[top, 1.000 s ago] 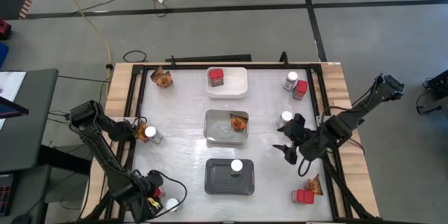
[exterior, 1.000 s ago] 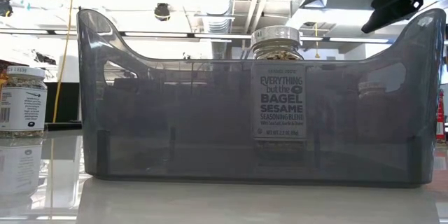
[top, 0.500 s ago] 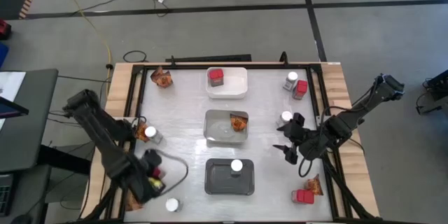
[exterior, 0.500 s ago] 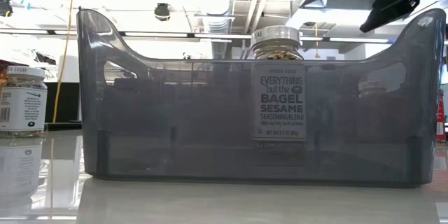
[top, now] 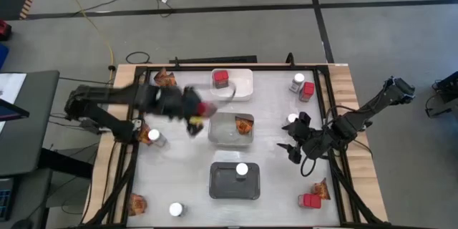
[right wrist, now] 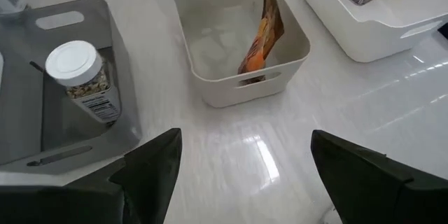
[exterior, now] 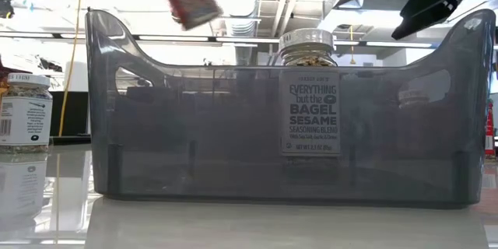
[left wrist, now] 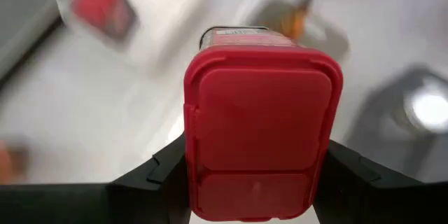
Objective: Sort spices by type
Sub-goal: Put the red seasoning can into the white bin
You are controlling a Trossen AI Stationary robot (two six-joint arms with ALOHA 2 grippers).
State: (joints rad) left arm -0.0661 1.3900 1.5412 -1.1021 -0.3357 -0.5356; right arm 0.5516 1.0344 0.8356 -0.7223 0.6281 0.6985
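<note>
My left gripper (top: 199, 111) is shut on a red boxy container (left wrist: 262, 133) and hangs over the table between the white tray (top: 245, 90) and the clear tray (top: 218, 134). In the low view the container (exterior: 191, 4) shows blurred, high above the dark grey tray (exterior: 194, 132). The white tray holds another red container (top: 220, 79). An orange-brown packet (top: 245, 124) leans in the clear tray, and a white-lidded jar (top: 242, 169) stands in the dark grey tray (top: 218, 186). My right gripper (top: 292, 147) is open above the table, right of the clear tray; its wrist view (right wrist: 245, 154) looks over all three trays. My left gripper pinches the red container between its two fingers (left wrist: 157, 171), one on each of two opposite side walls (left wrist: 192, 175). The flat red lid end faces the wrist camera. The container is lifted clear of the table.
More spices stand around the table's edges: a packet (top: 166, 79) at the far left, a jar and packet (top: 150, 136) at the left, a packet (top: 136, 202) and jar (top: 175, 209) at the near left, a jar and red container (top: 302, 86) at the far right, a jar (top: 292, 119), and a red container with packet (top: 313, 199) at the near right.
My left gripper has risen from the table's near left corner with the red container and swung fast toward the far edge and the right, up to the white and clear trays. The container is lifted clear; a packet and a jar stay in that corner.
</note>
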